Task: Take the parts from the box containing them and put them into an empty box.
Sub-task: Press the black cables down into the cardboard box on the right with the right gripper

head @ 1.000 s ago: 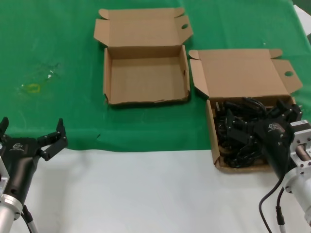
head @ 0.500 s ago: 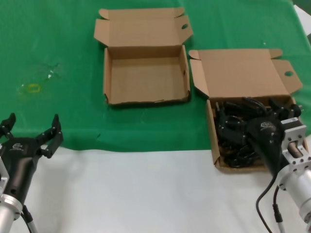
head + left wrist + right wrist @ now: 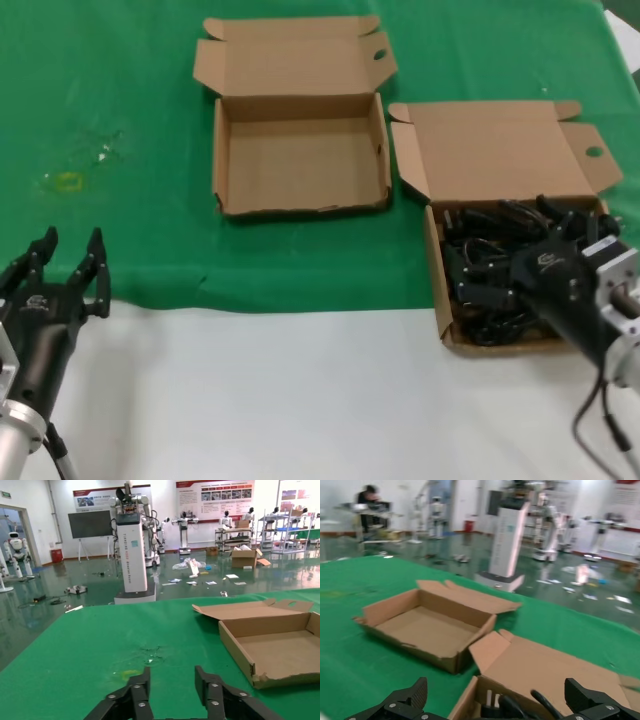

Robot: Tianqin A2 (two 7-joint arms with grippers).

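Observation:
The black looped power cords (image 3: 478,272) fill the right cardboard box (image 3: 432,262); a plug also shows in the right wrist view (image 3: 506,706). The empty box (image 3: 300,165) stands open at the middle back and shows in the left wrist view (image 3: 272,645) and the right wrist view (image 3: 422,625). My right gripper (image 3: 515,262) hangs over the cord box, open wide and empty, its fingers spread over the cords inside the box. My left gripper (image 3: 70,240) is open and empty at the near left, over the cloth's front edge (image 3: 172,677).
A green cloth (image 3: 130,90) covers the back of the table; a bare white strip (image 3: 300,390) runs along the front. A yellowish stain (image 3: 68,181) marks the cloth at the left. The full box's lid (image 3: 500,150) lies open behind it.
My right gripper has shifted a little over the cord box. My left gripper has stayed in place, and its fingers stand closer together in the head view.

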